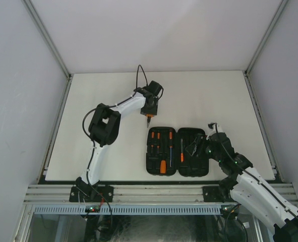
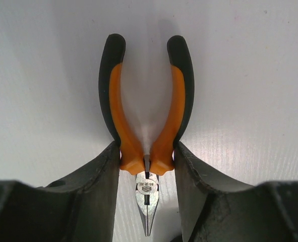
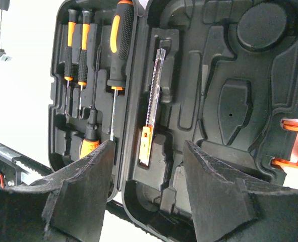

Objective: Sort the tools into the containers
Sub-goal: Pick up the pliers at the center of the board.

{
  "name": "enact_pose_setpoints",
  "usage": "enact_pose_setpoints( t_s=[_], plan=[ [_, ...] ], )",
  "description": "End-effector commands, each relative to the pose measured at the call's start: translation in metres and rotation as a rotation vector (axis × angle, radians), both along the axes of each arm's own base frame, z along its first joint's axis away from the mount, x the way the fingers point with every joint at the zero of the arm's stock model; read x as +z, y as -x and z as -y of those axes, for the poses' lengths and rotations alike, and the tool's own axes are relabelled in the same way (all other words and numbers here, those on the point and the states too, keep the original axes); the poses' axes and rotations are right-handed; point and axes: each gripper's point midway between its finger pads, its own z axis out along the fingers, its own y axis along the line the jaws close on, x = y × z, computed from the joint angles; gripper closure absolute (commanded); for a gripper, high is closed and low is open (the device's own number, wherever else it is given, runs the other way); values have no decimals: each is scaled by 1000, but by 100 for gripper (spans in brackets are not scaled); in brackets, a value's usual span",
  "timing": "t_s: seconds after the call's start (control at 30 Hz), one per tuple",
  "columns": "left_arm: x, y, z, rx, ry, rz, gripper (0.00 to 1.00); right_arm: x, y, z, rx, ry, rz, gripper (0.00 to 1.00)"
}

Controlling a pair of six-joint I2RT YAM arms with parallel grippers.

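Left wrist view: the left gripper [image 2: 147, 152] straddles the needle-nose pliers [image 2: 146, 186], with its jaws bearing on the outer sides of both orange handles just above the pivot. The handle ends splay away from the camera and the metal nose points back between the fingers. Whether the pliers rest on the white table [image 1: 103, 91] or are just clear of it cannot be told. Top external view: this grasp sits just beyond the far edge of the open tool case [image 1: 191, 166], near its left half. Right wrist view: the right gripper [image 3: 147, 151] hovers over the case with its jaws apart and nothing between them. Below it lie two thin screwdrivers [image 3: 68, 45], a thick screwdriver [image 3: 119, 40] and a slim cutter [image 3: 154, 96], all seated in slots. Several recesses in the right half are vacant. The step in hand appears to be picking up the pliers. The next move probably calls for a firm hold, a lift, a carry towards the case and alignment with a fitting recess.
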Motion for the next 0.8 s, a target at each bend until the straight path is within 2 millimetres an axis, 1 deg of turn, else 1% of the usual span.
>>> enact_pose_setpoints(
  t_s=[0.0, 0.1, 0.3, 0.43, 0.57, 0.67, 0.77],
  plan=[
    [11, -2, 1, -14, 29, 23, 70, 14, -6, -5, 6, -24, 49, 44],
    [28, 0, -4, -15, 35, 65, 81, 15, -6, -5, 8, -28, 55, 44],
    [91, 2, -24, 9, 45, 212, 99, 24, -8, -5, 9, -30, 69, 44],
    [129, 8, -36, 18, 58, 290, 100, 31, -11, -5, 2, -34, 83, 44],
    [161, 24, -41, 13, 127, 351, 100, 42, -13, -3, -16, -47, 123, 44],
    [181, 45, -40, -8, 229, 390, 100, 60, -14, -5, -12, -86, 180, 44],
    [199, 69, -40, -15, 366, 448, 100, 86, -12, -13, 25, -159, 271, 42]
  ],
)
